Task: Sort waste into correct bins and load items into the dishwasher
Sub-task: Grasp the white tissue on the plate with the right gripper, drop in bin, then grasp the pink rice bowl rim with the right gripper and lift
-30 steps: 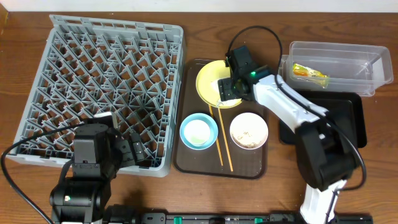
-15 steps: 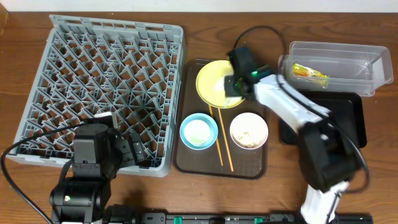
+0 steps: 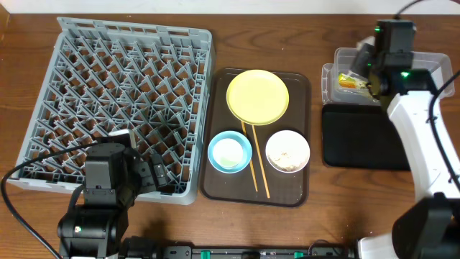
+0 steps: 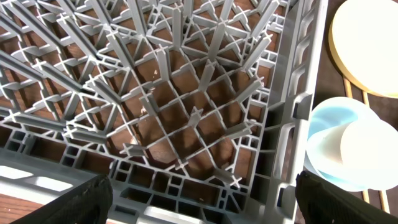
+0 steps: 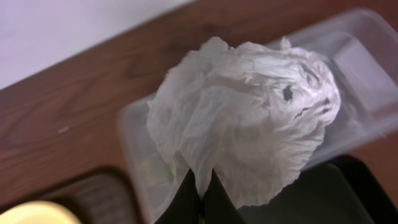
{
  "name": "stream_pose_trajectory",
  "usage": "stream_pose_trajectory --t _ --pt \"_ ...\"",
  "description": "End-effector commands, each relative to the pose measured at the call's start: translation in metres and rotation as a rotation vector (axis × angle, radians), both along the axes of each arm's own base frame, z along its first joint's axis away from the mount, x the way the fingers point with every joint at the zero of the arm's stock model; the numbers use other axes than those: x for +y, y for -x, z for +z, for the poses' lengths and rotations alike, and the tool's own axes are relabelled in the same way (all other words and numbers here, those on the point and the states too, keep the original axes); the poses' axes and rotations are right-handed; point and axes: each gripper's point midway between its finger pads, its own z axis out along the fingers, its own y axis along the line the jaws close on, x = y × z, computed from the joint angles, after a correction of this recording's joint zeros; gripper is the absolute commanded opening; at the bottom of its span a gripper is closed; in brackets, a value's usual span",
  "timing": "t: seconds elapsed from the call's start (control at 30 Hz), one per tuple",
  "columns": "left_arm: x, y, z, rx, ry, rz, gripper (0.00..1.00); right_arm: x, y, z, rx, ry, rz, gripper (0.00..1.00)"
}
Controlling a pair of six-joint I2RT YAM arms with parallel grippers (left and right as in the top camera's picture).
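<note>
Jaws first: we see the right jaws clamped on the lower edge of the crumpled white napkin (image 5: 242,118), which bulges out beyond them in the wrist view and hides much of the clear tub (image 5: 354,56) behind it. From overhead, the right arm (image 3: 418,124) reaches to the far right of the counter (image 3: 287,43), and its wrist sits over the middle of the tub, so we can see only a bit of the napkin from there. The orange-and-green wrapper (image 3: 353,83) lies inside the tub at its left end, partly hidden by the wrist. The black tray (image 3: 359,137) sits just near of the tub, and the arm crosses its right side.

The left jaws are wide apart. Their dark fingertips (image 4: 74,199) show only at the bottom corners of the wrist view, with nothing between them. They hang over the near right corner of the grey dish rack (image 3: 122,101), whose upright pegs fill that view.

Between the rack and the bins lies the brown serving tray (image 3: 302,188). The yellow plate (image 3: 257,96) is at its far end. Nearer to us are the blue bowl (image 3: 213,152), with a white cup (image 3: 230,152) sitting inside it, and the white bowl (image 3: 270,142), which holds pale crumbs (image 3: 289,155). The two chopsticks (image 3: 256,162) run between the bowls, and their far tips touch the plate's near rim.
</note>
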Motion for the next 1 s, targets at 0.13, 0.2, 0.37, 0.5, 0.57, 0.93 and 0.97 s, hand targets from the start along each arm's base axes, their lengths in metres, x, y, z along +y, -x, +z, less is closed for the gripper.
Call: stream_pose_trajectory --t 0.13,0.2,0.37,0.5,0.57,0.93,0.97 --pt "0.002 -0.002 0.008 -0.021 0.005 0.018 0.94 -0.028 -0.007 -0.046 0.065 -0.079 -0.115 0.2" --pt "0.002 -0.002 0.008 -0.021 0.005 0.017 0.94 -0.026 -0.011 -0.047 0.056 -0.088 -0.107 0.44" --pt "0.002 -0.002 0.008 -0.021 0.005 0.017 0.94 -0.021 -0.014 -0.035 0.031 -0.071 -0.031 0.86" --pt "0.002 -0.002 0.008 -0.021 0.005 0.018 0.94 0.008 -0.006 -0.007 0.007 -0.097 0.171 0.9" --pt "0.002 -0.002 0.008 -0.021 0.005 0.017 0.94 0.042 0.008 0.007 0.011 -0.136 0.381 0.92" --pt "0.002 -0.002 0.008 -0.021 0.005 0.018 0.94 0.189 0.15 -0.013 0.373 -0.263 1.077 0.8" --pt "0.002 -0.002 0.008 -0.021 0.005 0.018 0.94 0.195 0.157 -0.019 0.409 -0.25 1.097 0.76"
